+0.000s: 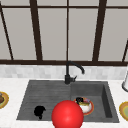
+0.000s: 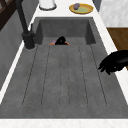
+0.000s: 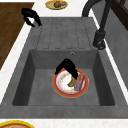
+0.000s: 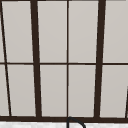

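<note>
- Right hand (image 3: 67, 68): sits low in the deep basin of the dark grey stone-look sink (image 3: 45, 37), directly over the white round plate with an orange-red rim (image 3: 60, 86). Its fingers arch downward and their tips reach the small yellowish-green food piece (image 3: 72, 82) on the plate; whether they actually pinch it cannot be told.
- Plate position: it lies flat on the basin floor, roughly in the middle, with a multicoloured block-shaped food item (image 3: 79, 82) just beside the yellowish piece. The hand's overhead placement suits a reach straight down onto the plate's contents.
- Left hand (image 1: 39, 111): hangs in the air over the front edge of the ribbed draining surface, well apart from the plate. Fingers are curled downward and hold nothing.
- Large glossy red ball (image 1: 67, 115): sits in front of the sink's front rim in the front view and hides part of the basin.
- Black curved tap (image 1: 70, 72): stands at the back rim, between drainer and basin, its spout turned towards the basin.
- Surroundings: two yellow-rimmed plates with food rest on the white counter, one at the left (image 1: 2, 99), one at the right (image 1: 124, 110); a white cylindrical container (image 2: 47, 4) stands near the right one.
</note>
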`<state>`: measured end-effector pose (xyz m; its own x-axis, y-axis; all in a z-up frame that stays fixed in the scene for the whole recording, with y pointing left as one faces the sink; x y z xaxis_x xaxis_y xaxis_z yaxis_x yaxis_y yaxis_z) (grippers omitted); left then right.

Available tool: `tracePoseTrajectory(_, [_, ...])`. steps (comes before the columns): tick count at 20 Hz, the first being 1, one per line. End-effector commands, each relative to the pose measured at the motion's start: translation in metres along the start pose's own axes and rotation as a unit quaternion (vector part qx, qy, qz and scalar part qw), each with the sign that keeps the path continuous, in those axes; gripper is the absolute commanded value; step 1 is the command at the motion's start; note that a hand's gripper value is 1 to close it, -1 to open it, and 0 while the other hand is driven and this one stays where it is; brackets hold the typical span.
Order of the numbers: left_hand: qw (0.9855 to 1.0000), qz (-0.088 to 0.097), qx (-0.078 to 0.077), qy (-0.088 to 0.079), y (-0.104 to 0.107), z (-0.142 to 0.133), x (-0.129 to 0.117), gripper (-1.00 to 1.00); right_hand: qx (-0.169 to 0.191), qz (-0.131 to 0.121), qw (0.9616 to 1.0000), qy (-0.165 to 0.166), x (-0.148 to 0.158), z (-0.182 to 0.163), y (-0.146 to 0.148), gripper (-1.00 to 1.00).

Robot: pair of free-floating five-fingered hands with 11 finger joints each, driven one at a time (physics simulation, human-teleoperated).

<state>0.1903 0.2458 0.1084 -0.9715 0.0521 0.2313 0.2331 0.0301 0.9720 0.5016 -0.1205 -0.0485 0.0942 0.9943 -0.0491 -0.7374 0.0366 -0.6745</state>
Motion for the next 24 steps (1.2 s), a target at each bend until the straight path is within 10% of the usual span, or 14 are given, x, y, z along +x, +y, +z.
tracePoseTrajectory(1, [1.0000,0.000,0.000,0.000,0.000,0.000,0.000,0.00,0.037,0.039,0.9983,-0.021,-0.005,-0.017,0.011,-1.00])
tracePoseTrajectory(10, [1.0000,0.000,0.000,0.000,0.000,0.000,0.000,0.00,-0.013,0.026,0.9995,0.012,0.010,-0.011,0.039,-1.00])
tracePoseTrajectory(24, [1.0000,0.000,0.000,0.000,0.000,0.000,0.000,0.00,-0.041,0.011,0.9986,-0.033,-0.030,0.024,0.029,-1.00])
